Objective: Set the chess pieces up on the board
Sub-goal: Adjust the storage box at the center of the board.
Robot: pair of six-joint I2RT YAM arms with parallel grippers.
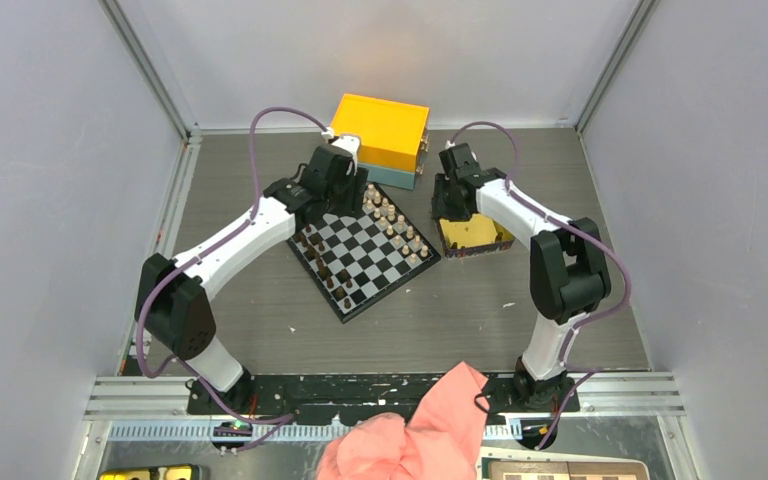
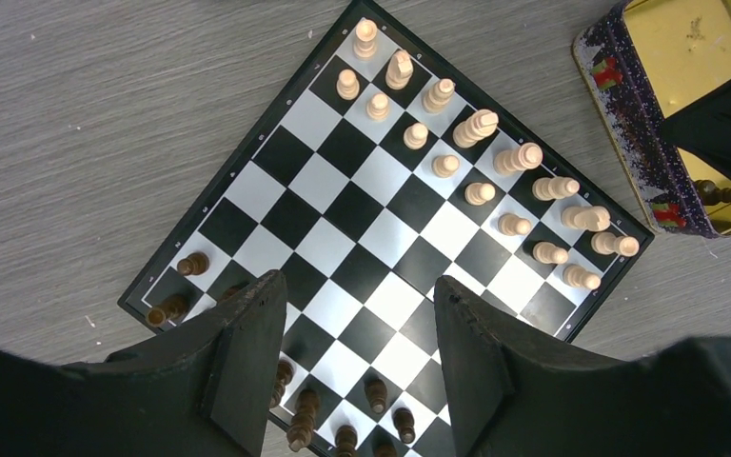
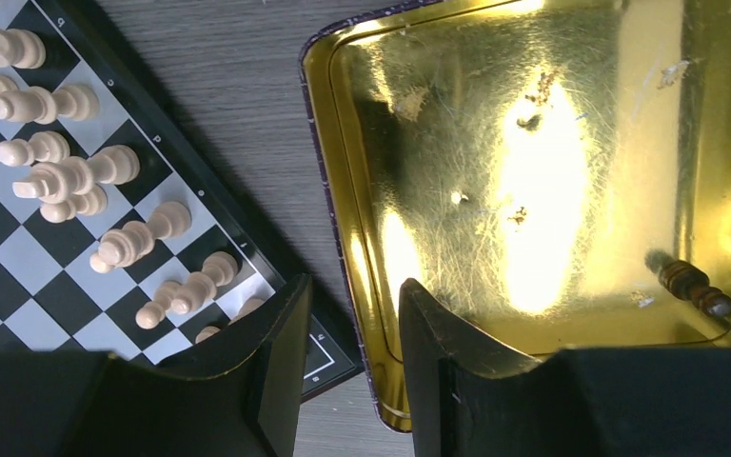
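Partly hidden by fingers [image 2: 238,362] of the left tool [image 2: 360,290], dark pieces [image 2: 191,264] line the near-left edge of the board [image 2: 357,249]; that tool gapes empty above them. Along the far-right edge stand light pieces [image 2: 481,193], the middle squares bare. The right tool [image 3: 354,290] hangs open over the left rim of the tin [image 3: 457,143]; dark pieces lie inside, near different corners.

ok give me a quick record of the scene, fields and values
board: black and white checkers, beside the tin
light pieces: two rows along one edge
dark pieces: opposite edge, partly hidden
pieces in tin: more than one, dark, lying near different corners
left gripper: open, empty, over the board
right gripper: open, empty, over the tin's rim
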